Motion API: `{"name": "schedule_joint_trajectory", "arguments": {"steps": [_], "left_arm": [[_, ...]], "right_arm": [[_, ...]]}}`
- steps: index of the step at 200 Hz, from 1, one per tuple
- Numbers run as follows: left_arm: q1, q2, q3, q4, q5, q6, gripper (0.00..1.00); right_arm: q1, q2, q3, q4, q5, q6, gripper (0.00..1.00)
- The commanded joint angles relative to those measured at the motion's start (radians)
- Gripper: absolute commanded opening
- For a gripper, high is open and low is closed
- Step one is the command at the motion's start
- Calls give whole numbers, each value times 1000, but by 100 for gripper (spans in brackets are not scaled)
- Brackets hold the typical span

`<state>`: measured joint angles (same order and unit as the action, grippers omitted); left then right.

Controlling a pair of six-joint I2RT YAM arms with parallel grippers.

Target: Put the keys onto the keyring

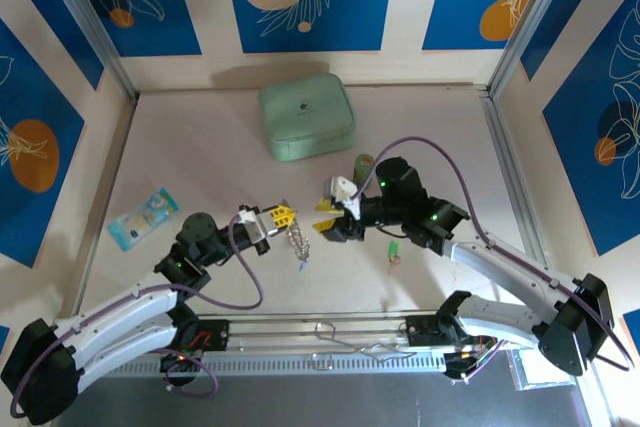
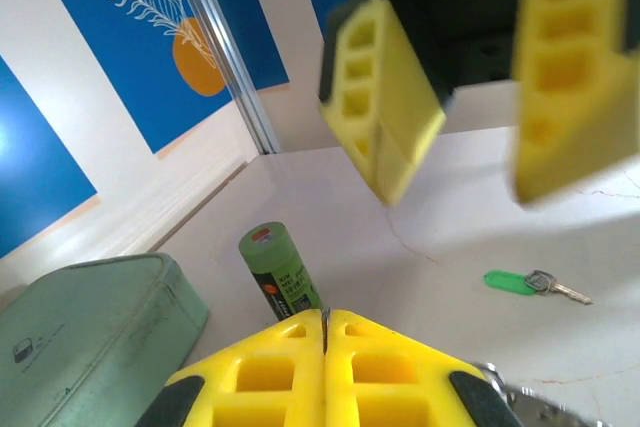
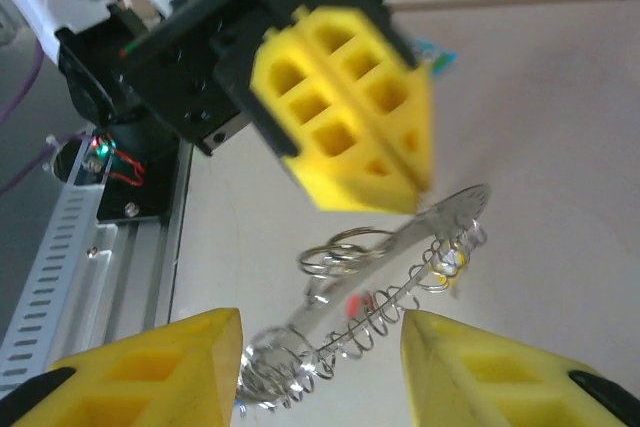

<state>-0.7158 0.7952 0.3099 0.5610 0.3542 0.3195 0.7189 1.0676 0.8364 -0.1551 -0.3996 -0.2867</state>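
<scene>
We record the left gripper [image 1: 284, 215] over the middle of the pale desk [image 1: 200, 157], its yellow fingers [image 2: 270, 377] pressed together and pinching the upper edge of the silvery keyring of coiled wire [image 1: 297, 240]. The keyring hangs below them, clear of the desk surface as far as the top view allows us to judge. The right gripper [image 1: 323, 217] faces the left gripper from just beside it. Its yellow fingers [image 3: 150, 372] are partly open and hold nothing. In the right wrist view the keyring sits between and just beyond their tips, and we cannot tell whether its lowest coil touches one of them. Among the coils we note a red speck [image 3: 353, 303] and a yellow speck [image 3: 450, 260], both too blurred to confirm as keys. One small green-headed key [image 1: 394, 250] lies flat on the desk to the right of the right gripper, apart from the keyring and untouched. A mint-green rounded case [image 1: 306, 118] rests at the far side of the desk. A dark green upright cylinder [image 1: 364, 163] stands between that case and the right gripper. A blue-and-white packet [image 1: 143, 217] lies well off to the left.
</scene>
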Motion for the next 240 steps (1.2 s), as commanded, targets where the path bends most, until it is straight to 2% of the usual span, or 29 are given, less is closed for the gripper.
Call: {"name": "schedule_joint_trajectory", "arguments": {"steps": [1,25,66,120,181,221,240], "left_arm": [[-4,2,27,85,55,-23,0],[-3,11,27,104,91,-44,0],[-4,42,23,149,136,-83,0],[-3,56,23,163,155,-92,0],[-4,59,23,172,167,-102,0],[-4,55,21,172,164,-99,0],[-5,52,23,166,164,-97,0]], "right_arm": [[-61,5,-23,80,-125,-8,40],[-74,54,-32,133,-179,-40,36],[-72,122,-104,285,-286,-94,39],[-54,166,-109,348,-297,-72,37],[-27,189,-106,391,-271,-54,20],[-24,206,-105,418,-289,-32,15],[-19,206,-106,438,-277,-21,6]]}}
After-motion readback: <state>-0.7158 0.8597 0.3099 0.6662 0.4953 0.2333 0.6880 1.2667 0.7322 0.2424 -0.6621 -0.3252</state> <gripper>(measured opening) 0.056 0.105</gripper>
